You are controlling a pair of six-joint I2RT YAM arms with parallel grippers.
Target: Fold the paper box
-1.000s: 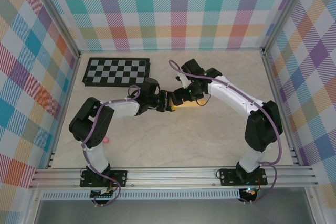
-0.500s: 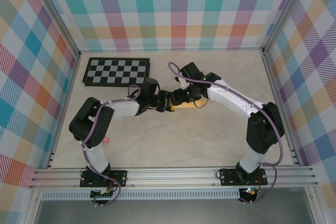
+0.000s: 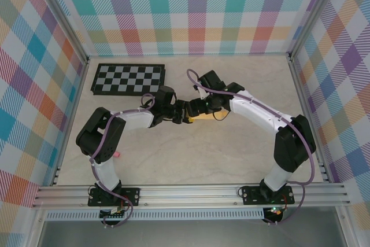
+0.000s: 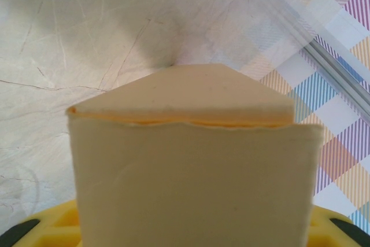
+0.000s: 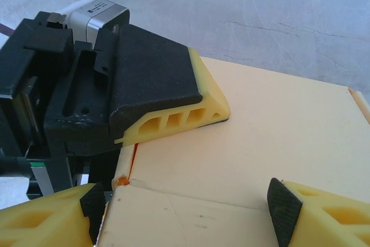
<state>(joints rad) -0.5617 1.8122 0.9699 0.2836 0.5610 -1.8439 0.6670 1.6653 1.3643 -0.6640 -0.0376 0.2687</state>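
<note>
While the left gripper (image 3: 182,115) reaches in from nine o'clock, jaws clamped flat on the paper box (image 4: 191,183) at mid-worktop (image 3: 191,154), evidently to pin it steady, the right gripper (image 5: 188,202) comes in from two o'clock. Its jaws are apart astride an end flap (image 5: 173,222), seemingly lined up to fold it over. Beyond, at ten o'clock, a checkerboard (image 3: 128,79) lies well apart.
</note>
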